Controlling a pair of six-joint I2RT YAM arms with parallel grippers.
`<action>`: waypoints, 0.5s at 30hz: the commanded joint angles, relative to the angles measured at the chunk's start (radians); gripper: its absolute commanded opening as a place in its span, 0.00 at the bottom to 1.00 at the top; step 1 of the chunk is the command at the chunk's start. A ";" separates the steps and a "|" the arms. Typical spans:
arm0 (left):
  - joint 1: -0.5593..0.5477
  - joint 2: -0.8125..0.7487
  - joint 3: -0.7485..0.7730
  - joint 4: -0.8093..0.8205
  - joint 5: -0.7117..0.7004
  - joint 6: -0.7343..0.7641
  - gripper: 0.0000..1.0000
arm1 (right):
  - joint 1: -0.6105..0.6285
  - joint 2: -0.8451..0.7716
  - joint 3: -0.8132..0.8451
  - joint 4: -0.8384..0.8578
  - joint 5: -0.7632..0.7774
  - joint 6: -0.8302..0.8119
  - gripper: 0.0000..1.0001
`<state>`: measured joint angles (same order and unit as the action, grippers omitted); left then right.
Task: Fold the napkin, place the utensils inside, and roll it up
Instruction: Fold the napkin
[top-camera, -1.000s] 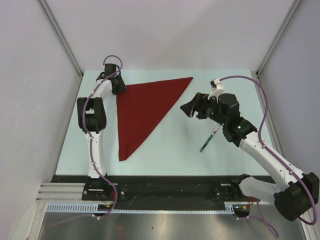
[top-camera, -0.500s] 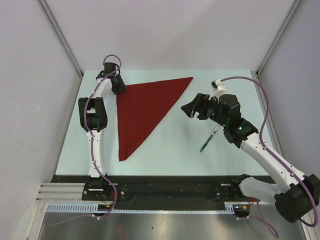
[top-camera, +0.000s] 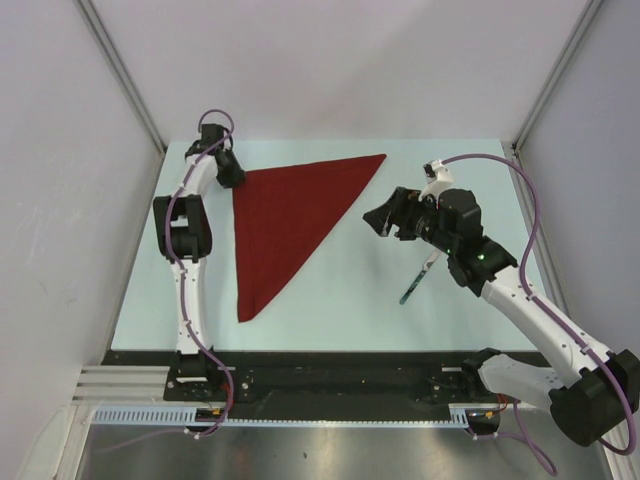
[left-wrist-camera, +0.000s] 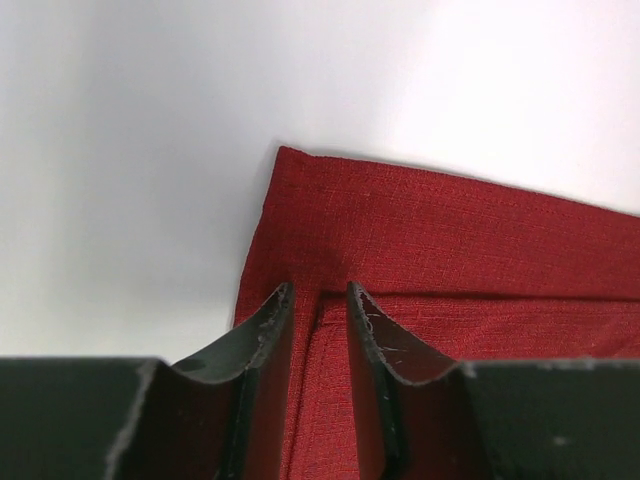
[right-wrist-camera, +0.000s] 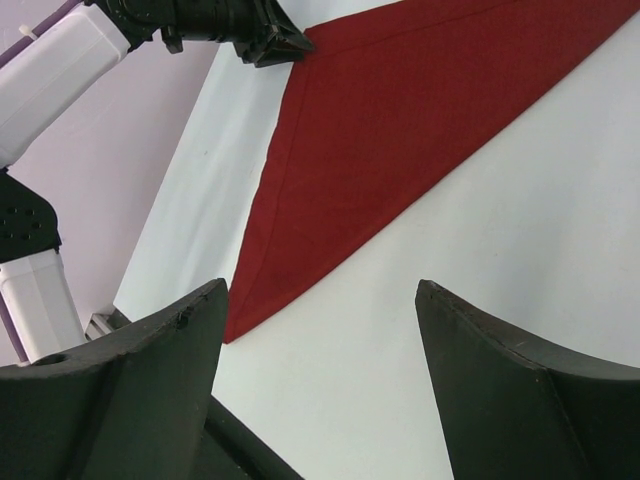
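Nearest the arm bases, the utensils (top-camera: 414, 282) lie on the pale, smooth bench (top-camera: 330, 290) as one slim straight bar. It is dark at the handle end, silvery at the other, and partly under the right arm; how many pieces there are cannot be told. Beyond, the right gripper (top-camera: 376, 222) hangs released, jaws wide and empty, near the napkin (top-camera: 290, 215), a dark red, matt woven cloth lying flat as a long triangle. At its far left corner the left gripper (left-wrist-camera: 318, 290) sits with jaws narrow astride a raised crease; whether it pinches the cloth cannot be told. Risks: catching only the upper layer would open the fold; dragging limp fabric would wrinkle it; the thin utensils, flat on a slick surface, may slip from a grasp.
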<state>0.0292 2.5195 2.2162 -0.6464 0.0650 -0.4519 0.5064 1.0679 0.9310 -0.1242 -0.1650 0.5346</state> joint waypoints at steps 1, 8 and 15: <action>0.005 0.029 0.036 -0.032 0.029 0.002 0.31 | -0.005 -0.031 -0.003 0.008 0.007 0.008 0.81; -0.008 0.027 0.034 -0.030 0.039 0.028 0.32 | -0.006 -0.022 -0.006 0.018 0.002 0.015 0.81; -0.015 0.029 0.025 -0.019 0.087 0.044 0.34 | -0.008 -0.014 -0.006 0.017 -0.004 0.016 0.81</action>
<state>0.0292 2.5202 2.2166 -0.6479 0.0887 -0.4335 0.5018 1.0649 0.9295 -0.1246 -0.1658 0.5465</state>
